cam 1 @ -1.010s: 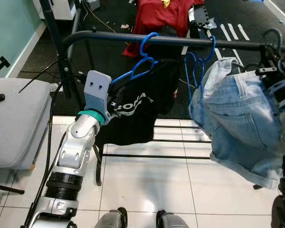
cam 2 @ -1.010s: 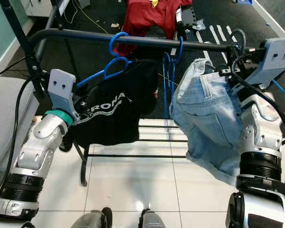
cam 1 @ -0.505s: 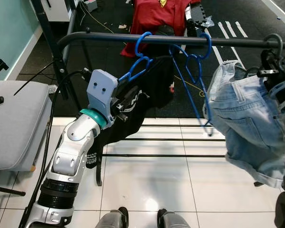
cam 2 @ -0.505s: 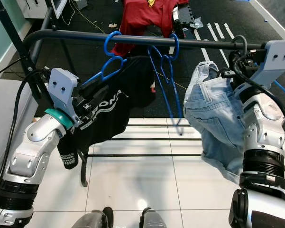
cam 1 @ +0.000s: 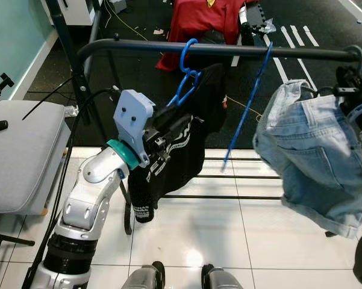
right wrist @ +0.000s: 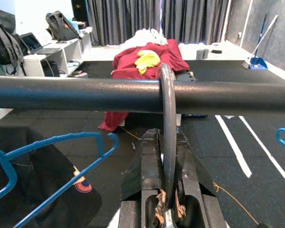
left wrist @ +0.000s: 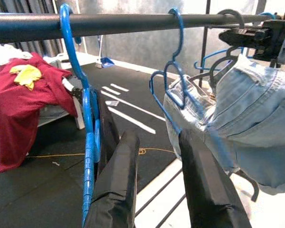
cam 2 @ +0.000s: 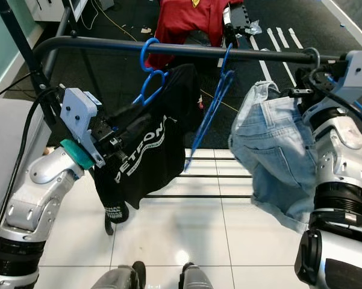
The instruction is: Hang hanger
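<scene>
Jaws of the right gripper [right wrist: 168, 202] clamp the grey hanger [right wrist: 169, 137] hooked over the rail [right wrist: 76, 95], forearm upright.

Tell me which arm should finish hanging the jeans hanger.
Right. The right gripper already grips the grey hanger hook, which sits over the rail with the jeans below. The left gripper is over by the black shirt.

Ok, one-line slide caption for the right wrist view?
Right tool clamped on the grey hanger hook looped over the black rail, red garment behind.
</scene>
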